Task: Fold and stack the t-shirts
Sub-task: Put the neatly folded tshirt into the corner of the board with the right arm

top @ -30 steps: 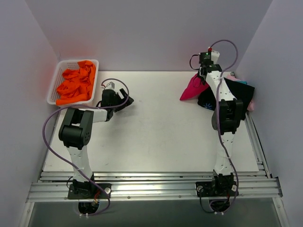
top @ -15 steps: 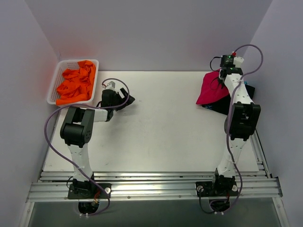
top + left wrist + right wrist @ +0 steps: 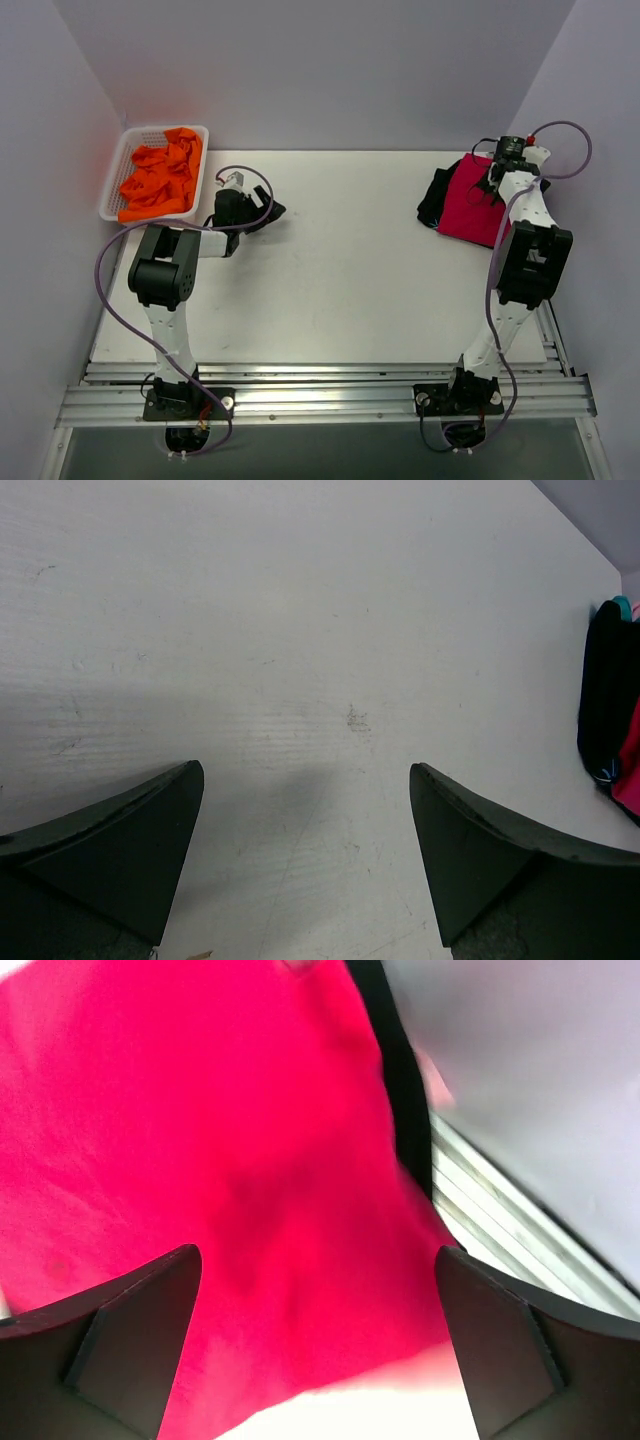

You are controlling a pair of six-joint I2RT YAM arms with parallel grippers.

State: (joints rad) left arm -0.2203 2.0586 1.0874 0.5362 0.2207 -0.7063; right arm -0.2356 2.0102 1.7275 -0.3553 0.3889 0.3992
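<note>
**Location.** The red shirt (image 3: 472,200) lies folded flat on the desk (image 3: 330,290), on the side straight across from the white basket (image 3: 113,178) and well apart from it. It rests on top of a black shirt (image 3: 433,198), whose edge shows on the side facing the basket.

**Hands.** The right hand (image 3: 489,188) hangs just over the red shirt with its fingers spread wide and nothing between them. Its wrist view shows mostly red cloth below. The left hand (image 3: 262,214) sits near the basket, low over bare desk, and its fingers are likewise apart and empty.

**Handling.** The shirts are judged light, soft and limp. With no stiffness, one lifted by a single point would probably sag and fall out of its fold. A fold holds only by the cloth's own weight, so dragging across the stack could pull the top layer askew. The cloth is neither slippery nor fragile. The soundest hold is a pinch at an edge or corner, taken through every layer of the fold. Spreading a shirt out calls for both hands, one on each corner.

**Other.** The basket holds a crumpled heap of orange cloth (image 3: 160,178), which neither hand touches.
</note>
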